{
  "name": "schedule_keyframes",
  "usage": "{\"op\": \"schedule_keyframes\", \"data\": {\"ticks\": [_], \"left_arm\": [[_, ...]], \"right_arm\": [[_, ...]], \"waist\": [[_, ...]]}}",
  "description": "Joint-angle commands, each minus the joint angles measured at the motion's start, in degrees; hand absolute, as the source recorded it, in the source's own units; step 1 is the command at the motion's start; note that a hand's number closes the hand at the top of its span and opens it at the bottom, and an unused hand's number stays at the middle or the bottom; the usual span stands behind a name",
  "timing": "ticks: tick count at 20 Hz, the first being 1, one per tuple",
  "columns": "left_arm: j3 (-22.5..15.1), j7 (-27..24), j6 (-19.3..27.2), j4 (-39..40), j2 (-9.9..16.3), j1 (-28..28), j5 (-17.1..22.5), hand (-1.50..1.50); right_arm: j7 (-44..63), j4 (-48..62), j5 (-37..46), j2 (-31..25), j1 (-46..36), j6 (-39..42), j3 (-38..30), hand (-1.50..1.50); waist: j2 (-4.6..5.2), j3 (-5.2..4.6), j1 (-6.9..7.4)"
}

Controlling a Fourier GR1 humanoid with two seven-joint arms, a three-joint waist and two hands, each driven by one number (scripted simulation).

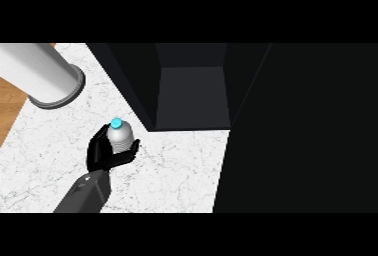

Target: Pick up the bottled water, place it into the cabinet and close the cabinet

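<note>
I see a white marble-looking worktop (173, 165) with fine grey veins, smooth and faintly shiny. The dark cabinet (190, 95) looks matt. The clear plastic water bottle (119, 135) has a glossy turquoise cap. A smooth grey cylinder (40, 75) looks like brushed metal; beside it, warm brown wood flooring (10, 107).

Left hand (108, 150) — fingers curled, gripping.

Upright cyan-capped bottled water (119, 133) before open cabinet (190, 95)
</note>
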Motion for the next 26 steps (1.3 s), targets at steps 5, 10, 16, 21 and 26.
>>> {"op": "schedule_keyframes", "data": {"ticks": [5,10,16,21,26], "left_arm": [[-6.8,-2.1,-7.6,0.1,-4.1,-1.2,-4.8,1.50],[-8.7,-0.2,-12.5,-2.0,-5.3,-2.5,-0.8,1.50],[-12.7,5.2,-11.3,-4.6,-5.3,-5.9,4.4,1.50],[-15.3,8.8,-8.9,-4.4,-5.2,-9.9,10.7,1.50],[-19.0,9.7,-5.2,-5.4,-5.2,-11.2,13.9,1.50]], "right_arm": [[-0.6,-6.6,-7.8,-1.4,4.6,3.2,-8.1,-1.50],[-4.1,-5.3,-11.7,-1.3,7.0,6.3,-13.8,-1.50],[-7.2,-3.3,-15.0,-0.4,10.6,9.9,-18.7,-1.50],[-6.8,2.8,-15.9,-0.2,4.7,10.2,-22.1,-1.50],[-8.4,3.4,-16.1,0.5,5.4,12.5,-22.5,-1.50]], "waist": [[-0.07,0.04,0.15],[-0.37,0.11,0.18],[-0.87,0.22,-0.29],[-0.44,0.10,-0.78],[-0.60,0.06,-2.42]]}}
